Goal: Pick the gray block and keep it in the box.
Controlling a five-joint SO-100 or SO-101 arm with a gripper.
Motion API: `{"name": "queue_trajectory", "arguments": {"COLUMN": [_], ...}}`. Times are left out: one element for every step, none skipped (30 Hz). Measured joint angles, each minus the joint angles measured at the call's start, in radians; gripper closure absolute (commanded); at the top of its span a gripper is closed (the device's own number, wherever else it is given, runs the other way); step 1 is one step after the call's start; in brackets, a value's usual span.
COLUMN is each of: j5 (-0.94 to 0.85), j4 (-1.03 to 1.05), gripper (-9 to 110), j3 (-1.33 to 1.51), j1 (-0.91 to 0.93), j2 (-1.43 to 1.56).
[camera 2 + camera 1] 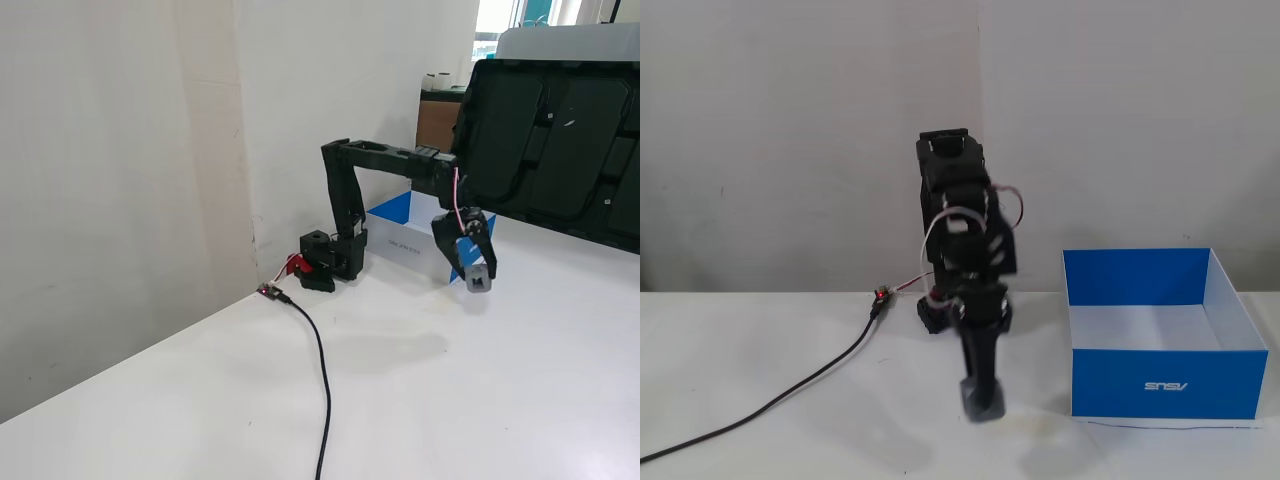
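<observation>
I see the block (478, 280) pinched between the claw's fingertips, lifted clear of the table (420, 400); in the side-on fixed view it hangs right of centre with its shadow on the white surface below. In the front-on fixed view the block (981, 400) sits low in the middle of the frame at the tip of the claw (981, 395), a little blurred, so I cannot read any marks on its faces. The claw (478, 276) is clenched on the block, fingers pointing down, one either side of it.

In the front-on view the box (1165, 345) stands at the lower right of the frame, well apart from the block, open at the top, blue in front, and blue and white inside. Its front wall carries a white logo that reads "ASUS" upside down. In the side-on view the box (400, 232) shows behind the arm (385, 160), near the centre, with faint small print on its white side that I cannot make out.

A black cable (322, 380) runs from the arm's base toward the bottom of the frame
</observation>
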Motion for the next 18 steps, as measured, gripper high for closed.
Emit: {"name": "queue_trajectory", "arguments": {"j5": [-0.006, -0.009, -0.012, -0.014, -0.015, -0.015, -0.015, -0.015, -0.015, -0.015, -0.015, -0.015, -0.015, -0.015, -0.015, -0.015, -0.015, -0.015], "j4": [0.021, 0.041, 0.058, 0.072, 0.086, 0.098, 0.11, 0.12, 0.127, 0.13, 0.13, 0.13, 0.13, 0.13, 0.13, 0.13, 0.13, 0.13], "gripper": [90, 90, 90, 90, 90, 90, 90, 90, 90, 91, 91, 91, 91, 91, 91, 91, 91, 91], "j3": [-0.025, -0.044, -0.064, -0.077, -0.087, -0.094, -0.095, -0.095, -0.095, -0.094, -0.092, -0.08, -0.064, -0.046, -0.025, -0.003, 0.02, 0.046], "j1": [-0.02, -0.04, -0.064, -0.089, -0.118, -0.147, -0.184, -0.219, -0.259, -0.299, -0.341, -0.385, -0.43, -0.472, -0.515, -0.56, -0.6, -0.644], "j2": [0.014, 0.029, 0.046, 0.063, 0.081, 0.101, 0.123, 0.143, 0.166, 0.19, 0.218, 0.25, 0.281, 0.313, 0.341, 0.365, 0.388, 0.41]}}
